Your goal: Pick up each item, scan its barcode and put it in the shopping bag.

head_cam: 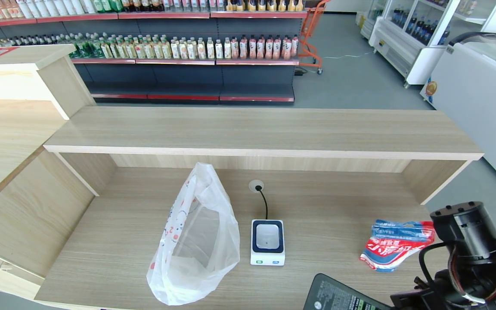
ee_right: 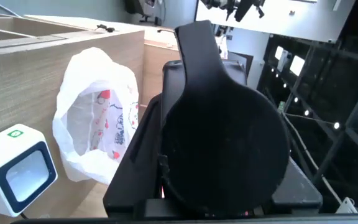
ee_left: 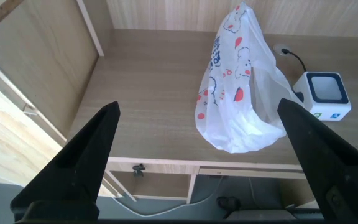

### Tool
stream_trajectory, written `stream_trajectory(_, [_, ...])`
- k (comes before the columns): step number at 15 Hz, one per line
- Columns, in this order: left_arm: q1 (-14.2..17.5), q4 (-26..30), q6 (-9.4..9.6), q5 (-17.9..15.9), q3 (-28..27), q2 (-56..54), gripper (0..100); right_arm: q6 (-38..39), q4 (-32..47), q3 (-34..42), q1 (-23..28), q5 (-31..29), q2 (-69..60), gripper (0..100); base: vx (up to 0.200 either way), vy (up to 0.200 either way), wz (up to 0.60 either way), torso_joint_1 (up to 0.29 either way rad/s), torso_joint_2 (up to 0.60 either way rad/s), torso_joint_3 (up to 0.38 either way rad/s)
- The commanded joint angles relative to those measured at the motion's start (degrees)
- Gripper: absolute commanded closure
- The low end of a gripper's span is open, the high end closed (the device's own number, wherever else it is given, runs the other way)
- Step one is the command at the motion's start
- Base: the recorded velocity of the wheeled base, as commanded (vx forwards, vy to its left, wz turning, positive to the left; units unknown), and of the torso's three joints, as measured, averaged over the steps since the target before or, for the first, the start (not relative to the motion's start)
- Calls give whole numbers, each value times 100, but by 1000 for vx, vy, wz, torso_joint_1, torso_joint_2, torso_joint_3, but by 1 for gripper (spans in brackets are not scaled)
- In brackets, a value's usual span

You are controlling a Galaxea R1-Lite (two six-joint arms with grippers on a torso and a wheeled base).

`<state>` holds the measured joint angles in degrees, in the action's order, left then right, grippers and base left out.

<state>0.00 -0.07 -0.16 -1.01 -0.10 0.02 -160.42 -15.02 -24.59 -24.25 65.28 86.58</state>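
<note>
Your left pincer (ee_left: 197, 106) wide apart; shopping bag (ee_left: 238, 81) ahead of it, scanner (ee_left: 324, 93) beside bag. Right pincer (ee_right: 216, 124): partly closed, probably holding something.

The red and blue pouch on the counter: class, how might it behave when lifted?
The pouch looks crumpled, so it probably sags rather than staying stiff. Its glossy film may be slippery. Lying flat on the counter, it seems unlikely to roll.
</note>
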Motion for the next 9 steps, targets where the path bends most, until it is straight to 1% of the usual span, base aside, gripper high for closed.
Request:
stream_trajectory(1, [0, -1, -2, -4, 1, -2, 0, -455, -10, 68, -1, 2, -36, 100, 0, 0, 0, 0, 0, 0])
stream_trajectory(9, [0, -1, -2, -4, 1, -2, 0, -429, 17, 139, -1, 2, -80, 100, 0, 0, 0, 0, 0, 0])
